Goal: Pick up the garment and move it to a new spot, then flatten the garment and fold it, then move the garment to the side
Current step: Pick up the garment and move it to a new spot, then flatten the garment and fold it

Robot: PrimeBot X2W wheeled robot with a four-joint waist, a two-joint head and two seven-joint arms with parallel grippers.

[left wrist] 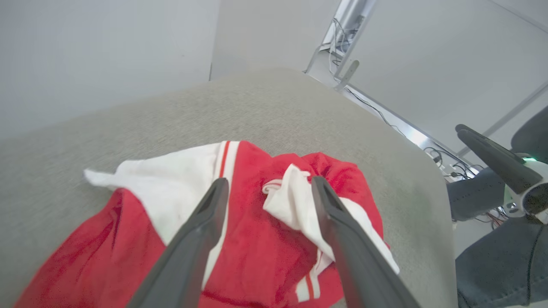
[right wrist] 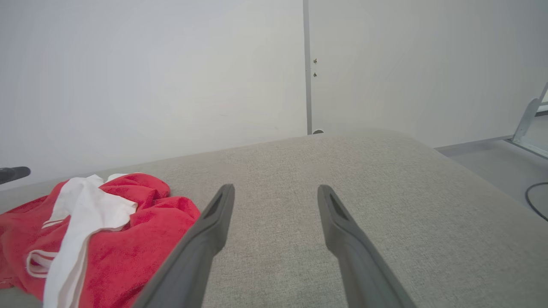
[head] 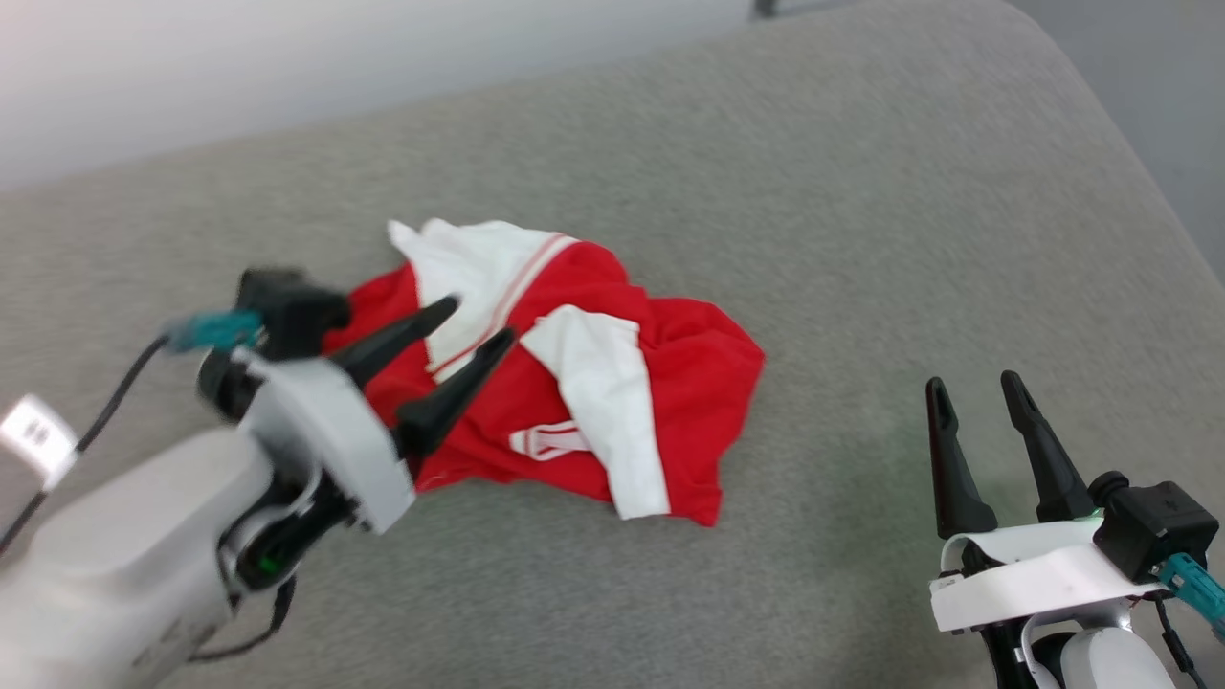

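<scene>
- Head view: the garment (head: 689, 383) lies crumpled at centre frame on the grey cushioned surface (head: 861, 191). The left gripper (head: 478, 320) hovers over its left part, fingers spread wide, gripping nothing. The right gripper (head: 974, 383), lower right, is just as wide and empty, well apart from the cloth. Flattening looks like the step in hand; each gripper should probably pinch an outer edge, not the heaped middle.
- Left wrist view: a white sleeve (left wrist: 128, 175) sticks out at centre left, likely the cleanest free corner to take.
- Right wrist view: the garment sits lower left, and the bare surface ahead leaves room to spread it. A plain pale wall (right wrist: 171, 85) stands behind, with floor (right wrist: 492, 158) and a cable (right wrist: 535, 196) at the right edge.
</scene>
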